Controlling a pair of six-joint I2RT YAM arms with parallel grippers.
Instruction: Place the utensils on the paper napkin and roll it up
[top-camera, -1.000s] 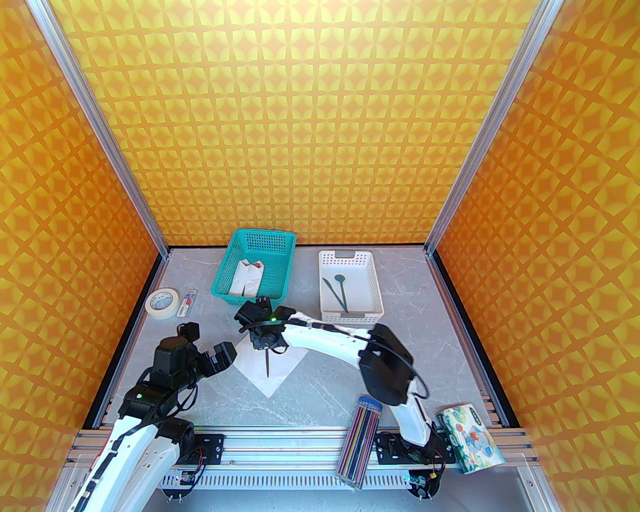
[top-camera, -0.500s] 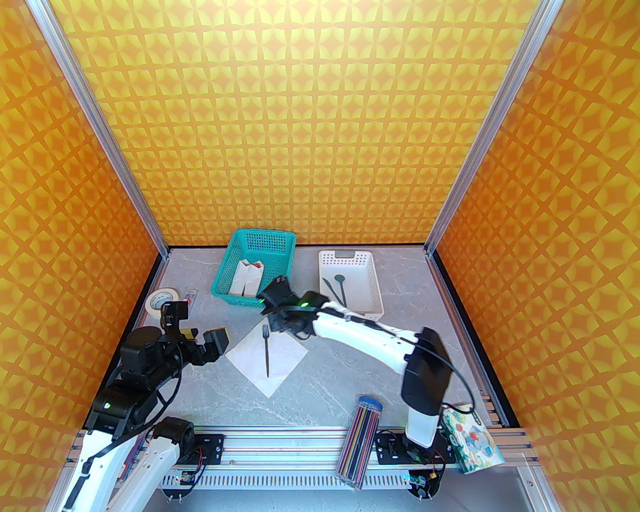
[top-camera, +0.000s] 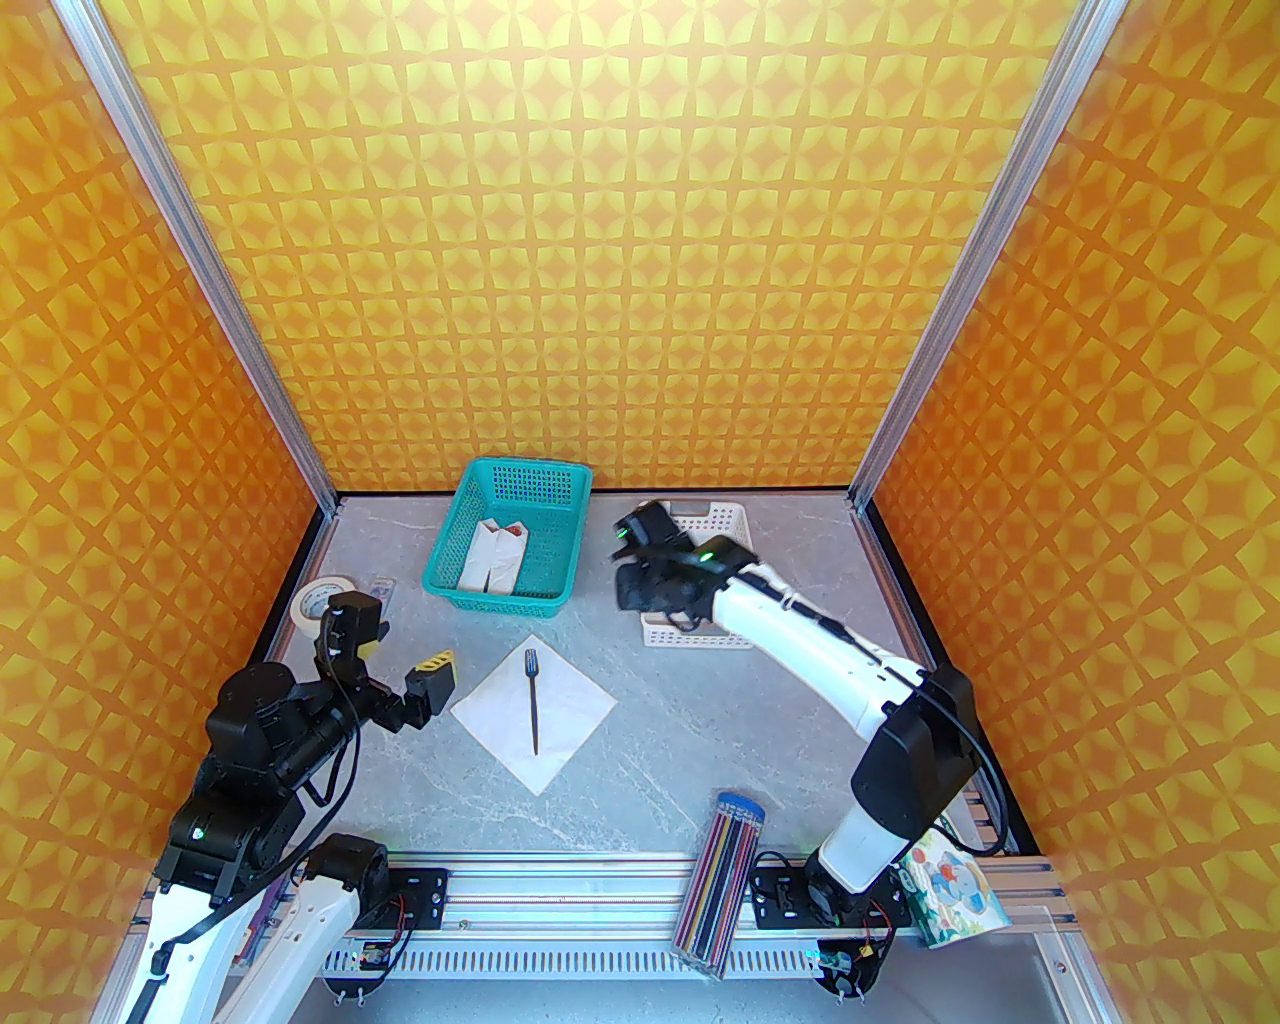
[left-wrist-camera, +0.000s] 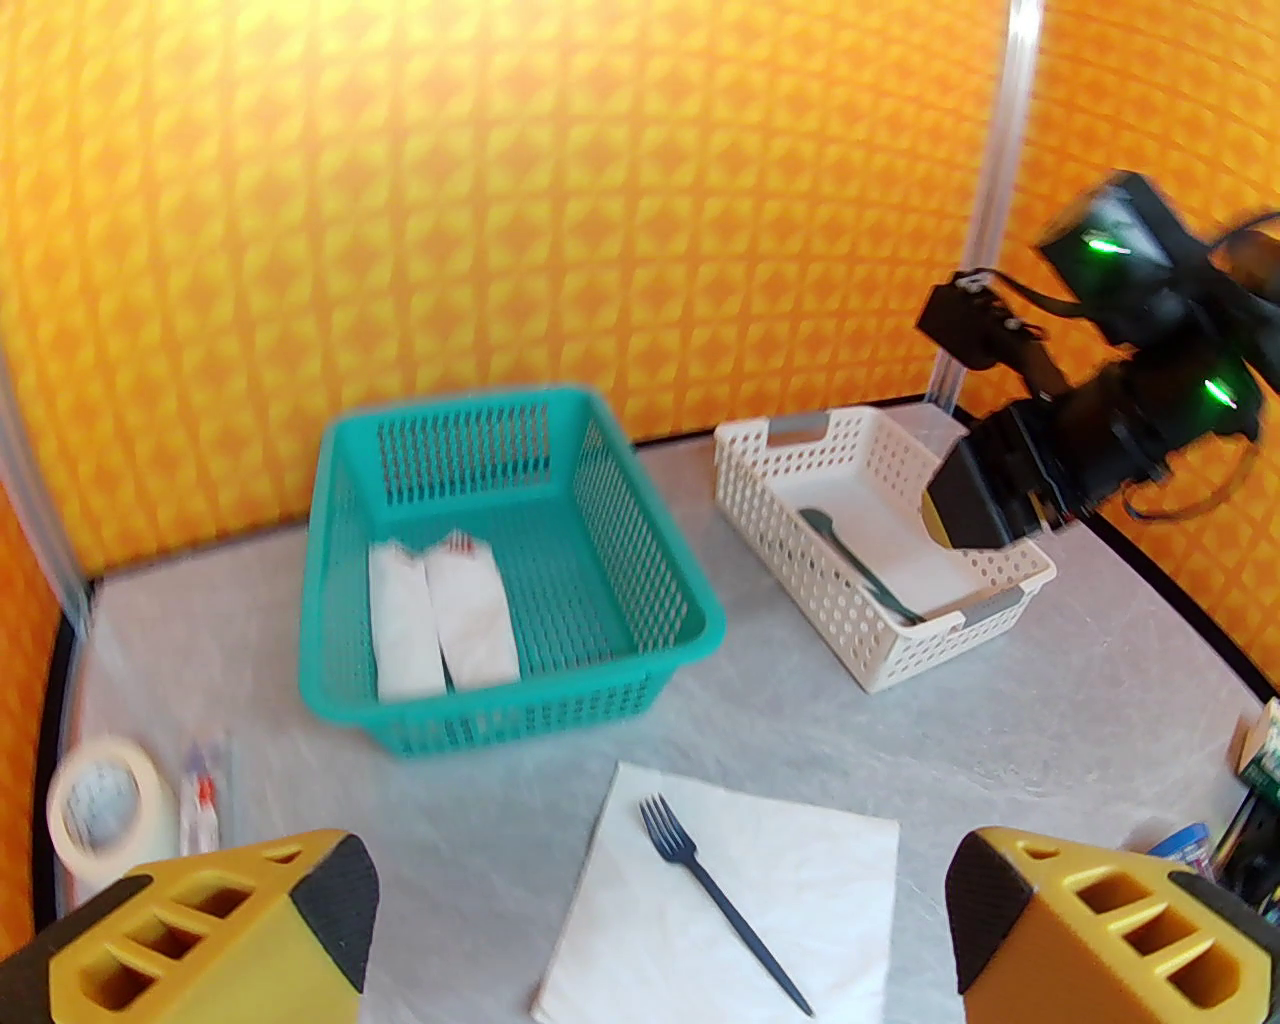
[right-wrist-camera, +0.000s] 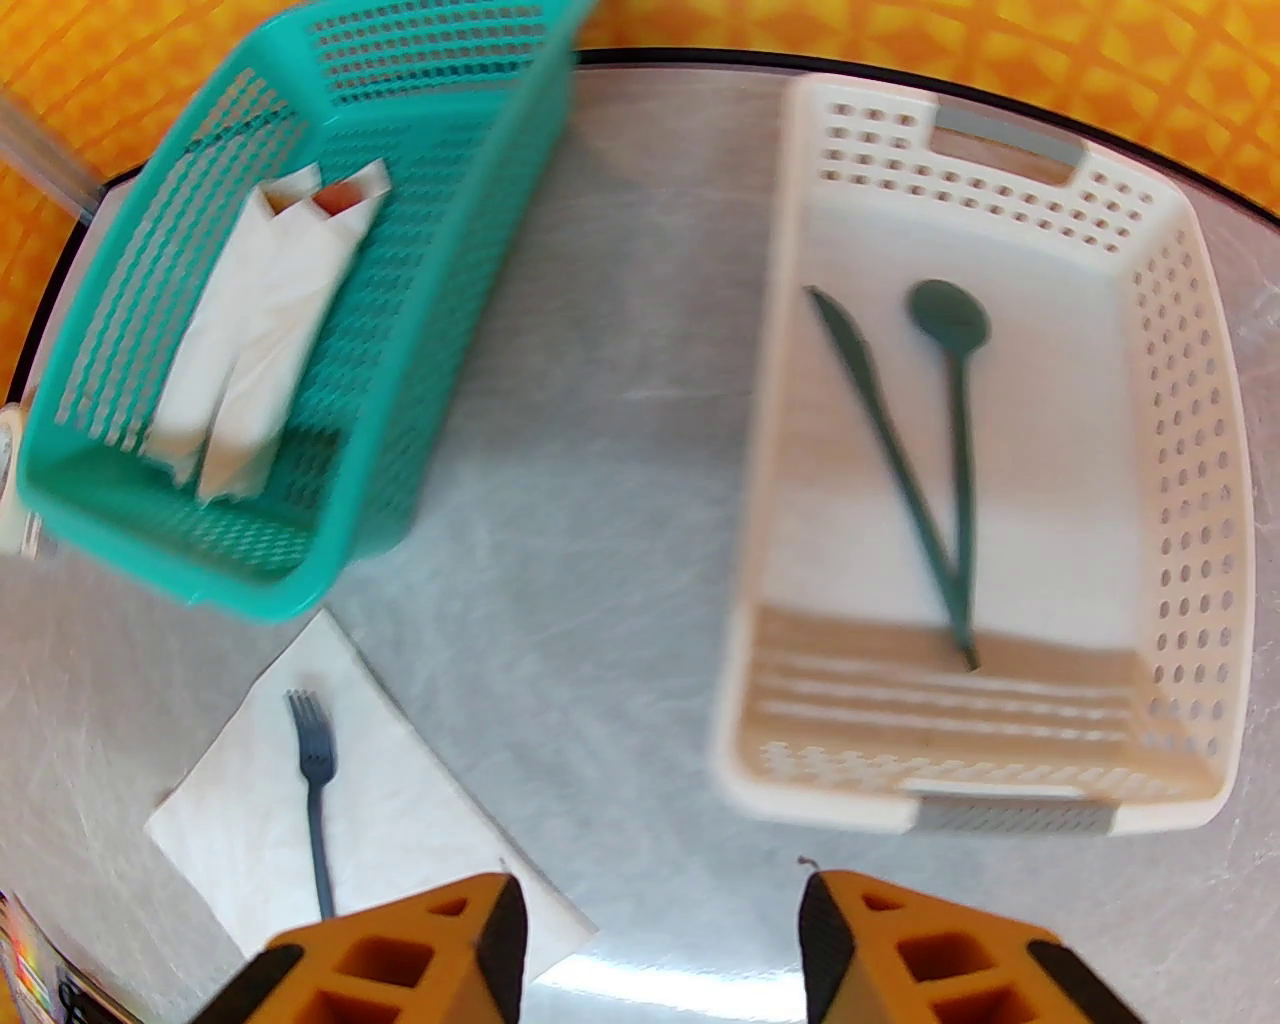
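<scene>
One down: finds the fork (top-camera: 532, 700) lying flat across the paper napkin (top-camera: 575, 705) on the table (top-camera: 700, 780), with the knife (right-wrist-camera: 876, 430) and spoon (right-wrist-camera: 948, 315) in the white basket (right-wrist-camera: 1225, 450), handles meeting at its near end. Holds the right gripper (right-wrist-camera: 657, 925) above that basket's left side, jaws partly apart and empty. Hangs the left gripper (top-camera: 395, 650) just left of the napkin, jaws spread wide, gripping nothing.

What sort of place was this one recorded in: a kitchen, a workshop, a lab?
Most likely a lab test booth: orange patterned panels on aluminium posts wall in a grey marble-look table, and staged props lie there, a teal basket and a fork on a paper napkin.
</scene>
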